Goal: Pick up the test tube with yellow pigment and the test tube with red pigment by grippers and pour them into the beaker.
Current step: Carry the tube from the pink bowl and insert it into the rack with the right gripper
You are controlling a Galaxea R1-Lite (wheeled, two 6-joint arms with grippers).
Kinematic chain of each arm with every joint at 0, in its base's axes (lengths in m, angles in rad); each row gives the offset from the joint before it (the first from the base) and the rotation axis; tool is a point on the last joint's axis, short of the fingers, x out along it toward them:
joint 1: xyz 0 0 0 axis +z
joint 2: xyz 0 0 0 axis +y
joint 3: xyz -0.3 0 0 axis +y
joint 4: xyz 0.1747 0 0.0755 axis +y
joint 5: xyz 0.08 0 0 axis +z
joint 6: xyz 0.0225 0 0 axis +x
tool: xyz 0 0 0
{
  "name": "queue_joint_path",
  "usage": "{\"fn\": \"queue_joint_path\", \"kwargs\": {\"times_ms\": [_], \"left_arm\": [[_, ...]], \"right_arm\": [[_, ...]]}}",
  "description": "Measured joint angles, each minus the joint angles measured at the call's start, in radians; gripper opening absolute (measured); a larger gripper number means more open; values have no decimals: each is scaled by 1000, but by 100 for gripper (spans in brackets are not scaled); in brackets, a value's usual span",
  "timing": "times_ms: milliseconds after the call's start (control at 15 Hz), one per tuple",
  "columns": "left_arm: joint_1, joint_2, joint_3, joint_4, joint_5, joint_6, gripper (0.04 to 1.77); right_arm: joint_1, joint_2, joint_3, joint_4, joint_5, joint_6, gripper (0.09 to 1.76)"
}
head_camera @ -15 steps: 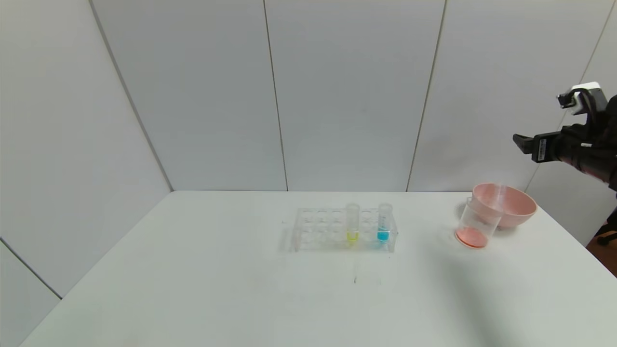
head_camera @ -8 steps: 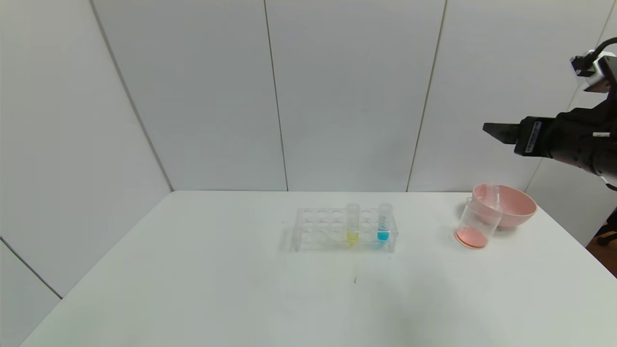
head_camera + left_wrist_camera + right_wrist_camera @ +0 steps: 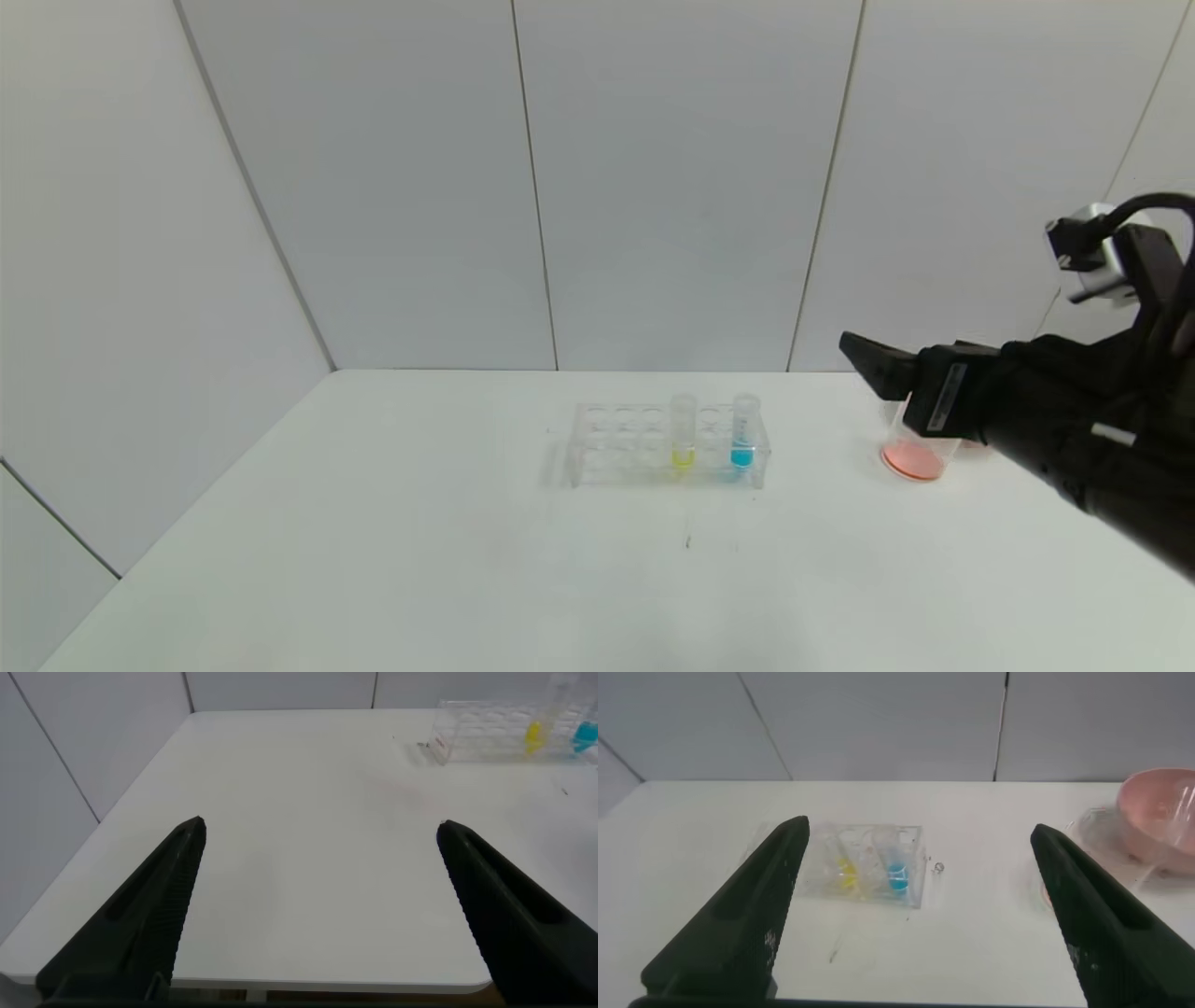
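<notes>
The test tube with yellow pigment (image 3: 682,434) stands upright in a clear rack (image 3: 616,443) at mid-table, and shows in the right wrist view (image 3: 845,871) and the left wrist view (image 3: 533,734). No tube with red pigment shows. The beaker (image 3: 913,455) stands right of the rack with orange-red liquid at its bottom, partly hidden by my right gripper (image 3: 868,362). That gripper (image 3: 920,826) is open and empty, in the air just above and in front of the beaker, pointing at the rack. My left gripper (image 3: 320,824) is open and empty in the air just short of the table's near edge.
A tube with blue liquid (image 3: 743,434) stands in the rack beside the yellow one. A pink bowl (image 3: 1158,812) sits behind the beaker, hidden by my right arm in the head view. The white table (image 3: 467,560) ends at grey walls behind and to the left.
My right gripper has moved left at about the same height from the right edge, and now covers the bowl and part of the beaker. The rack and tubes have not moved.
</notes>
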Motion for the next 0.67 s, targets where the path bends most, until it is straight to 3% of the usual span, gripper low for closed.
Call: {"fn": "queue_joint_path", "kwargs": {"times_ms": [333,667], "left_arm": [[0,0,0,0,0,0,176],[0,0,0,0,0,0,176]], "right_arm": [[147,127,74,-161,-113,51,170],[189,343,35,-271,-161,116,170]]}}
